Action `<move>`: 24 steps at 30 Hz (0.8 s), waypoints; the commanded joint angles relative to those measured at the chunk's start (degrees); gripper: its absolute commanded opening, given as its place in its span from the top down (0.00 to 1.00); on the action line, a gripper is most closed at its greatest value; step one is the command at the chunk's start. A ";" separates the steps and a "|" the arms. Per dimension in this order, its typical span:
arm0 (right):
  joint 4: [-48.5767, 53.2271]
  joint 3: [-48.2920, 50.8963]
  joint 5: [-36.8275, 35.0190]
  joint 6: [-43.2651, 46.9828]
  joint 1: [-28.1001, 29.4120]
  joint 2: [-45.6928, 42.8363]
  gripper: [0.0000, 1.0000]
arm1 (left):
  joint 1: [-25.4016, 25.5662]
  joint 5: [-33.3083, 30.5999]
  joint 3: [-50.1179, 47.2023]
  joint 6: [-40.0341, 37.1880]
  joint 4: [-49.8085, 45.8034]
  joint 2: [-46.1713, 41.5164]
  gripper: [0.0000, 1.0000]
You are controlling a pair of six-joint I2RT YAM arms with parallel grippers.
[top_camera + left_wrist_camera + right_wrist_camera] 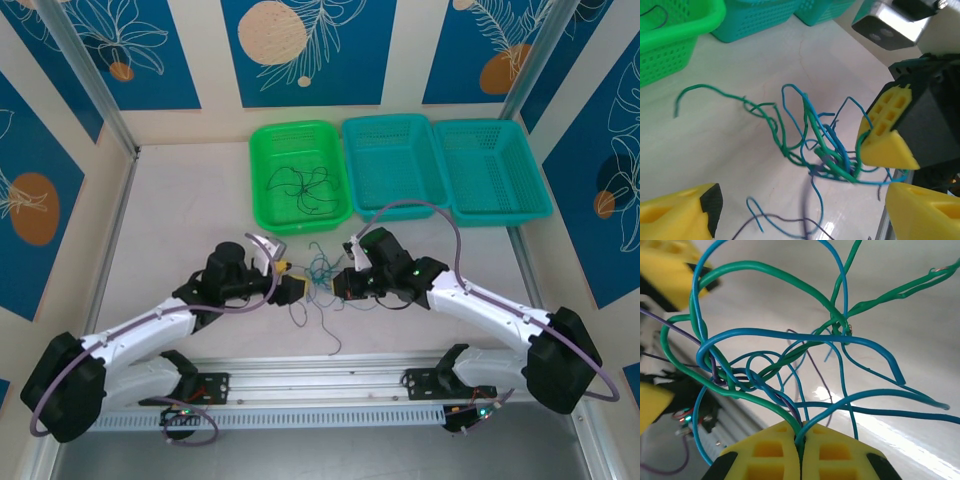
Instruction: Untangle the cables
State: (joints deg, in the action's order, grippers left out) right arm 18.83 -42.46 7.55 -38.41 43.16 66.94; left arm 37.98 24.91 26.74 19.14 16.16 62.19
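Two grippers: my right gripper (801,442) is clamped on green and blue strands of the cables (790,355); my left gripper (802,200) stands apart and holds nothing.
Cables: the knot sits between both grippers, low over the table (180,220).
Step, as I judge: the left closes on the tangle between its fingers, then the right lets go; a jerk may tighten the loops.
Right wrist: the crossings right at my pinch.
Left wrist: that long free end.
Top view: dark strands (300,188) in the green basket (256,170), with the teal baskets (447,170) beside it.

Glossy plastic-coated cables (826,159), smooth glossy table (180,220), perforated plastic green basket (290,150)
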 commanded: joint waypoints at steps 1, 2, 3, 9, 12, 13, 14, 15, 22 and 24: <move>-2.69 -1.45 7.18 1.93 -0.27 -0.61 1.00 | 1.14 2.45 0.57 3.89 9.69 1.25 0.43; -2.97 -1.29 7.21 1.75 -0.35 -0.37 1.00 | 1.22 1.65 0.11 5.31 11.49 1.26 0.64; -3.34 -1.01 7.07 1.40 -0.46 -0.10 1.00 | 1.27 0.78 -0.42 6.87 13.21 1.22 0.82; -6.47 2.94 2.79 -0.87 1.03 1.99 0.86 | 1.90 -0.28 -2.04 9.35 16.63 1.00 1.00; -4.73 2.36 1.92 -0.96 1.32 2.21 0.72 | 2.35 -0.93 -2.46 7.44 14.08 1.26 1.00; -4.30 2.05 1.46 -0.96 1.32 1.35 0.67 | 2.41 -1.16 -2.69 6.73 13.45 1.50 1.00; -4.03 1.81 0.80 -0.70 1.31 0.01 0.63 | 2.66 -1.41 -2.90 5.96 12.78 1.89 1.00; -3.91 1.63 0.04 -0.28 1.31 -1.57 0.61 | 2.75 -1.99 -3.13 5.67 12.38 2.29 1.00; -11.07 2.42 -4.26 1.92 0.81 -6.04 0.57 | 3.63 0.64 -3.02 6.19 15.14 5.58 1.00; -14.40 2.08 -3.13 0.61 0.09 -3.42 0.57 | 3.96 0.68 -2.50 5.83 14.39 5.70 1.00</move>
State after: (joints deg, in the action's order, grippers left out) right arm 9.47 -40.38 5.10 -37.82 43.86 61.01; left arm 40.88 24.01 23.49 26.44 28.25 67.88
